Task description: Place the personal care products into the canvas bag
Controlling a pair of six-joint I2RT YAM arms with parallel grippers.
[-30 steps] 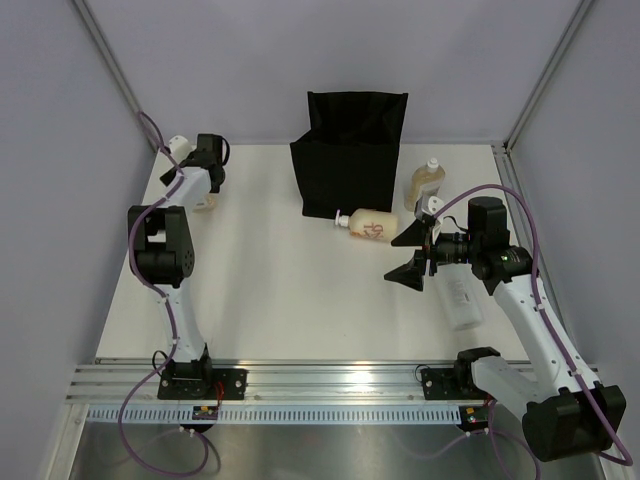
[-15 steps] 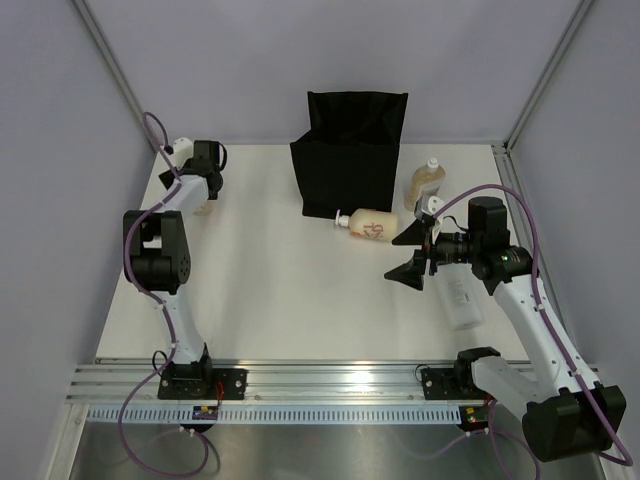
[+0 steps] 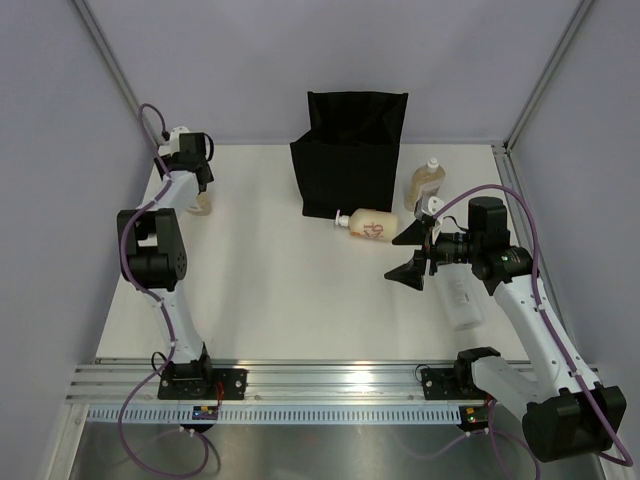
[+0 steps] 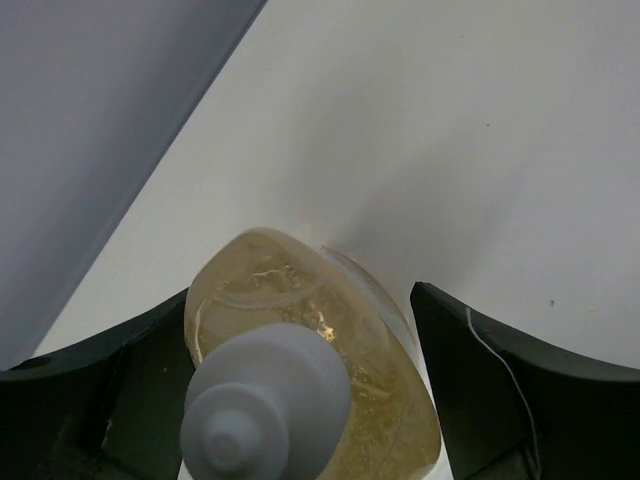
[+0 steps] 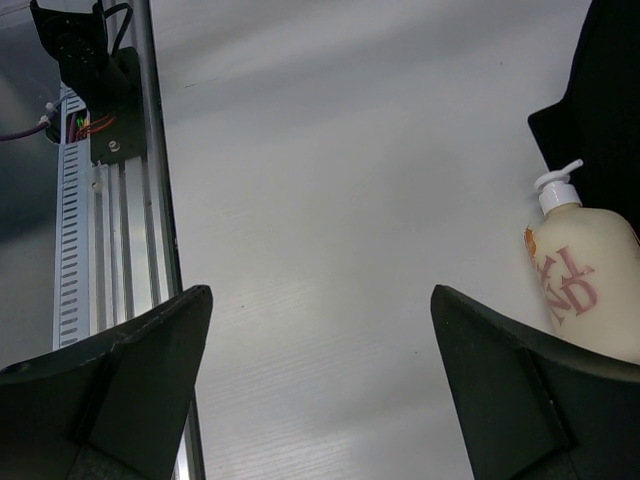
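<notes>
At the far left corner of the table (image 3: 270, 290), the left gripper (image 4: 302, 292) straddles a squat amber bottle (image 4: 310, 340) that stands upright close to the wall (image 4: 90, 120). One finger lies against or just beside each flank, and I cannot tell whether they already press it. To do this pick well, I judge the jaws should close on the broad body below the grey cap (image 4: 265, 395), squarely so the rounded sides do not squirm out. The lift should then go straight up before any swing right, since the wall leaves little room. The canvas bag (image 3: 350, 165) stands open-topped at the far middle of the table, and its soft rim looks easy to snag. The bottle should therefore clear the rim and go down inside before release. A cream pump bottle (image 3: 368, 225) lies on its side touching the bag's near right corner, and a second amber bottle (image 3: 427, 185) stands just right of the bag. The right gripper (image 3: 413, 250) hangs wide open and empty near the pump bottle, with a flat white bottle (image 3: 462, 300) lying beneath its arm. By count there are one bag, two amber bottles, one pump bottle and one white bottle, so four products show outside the bag, and what is inside cannot be seen
</notes>
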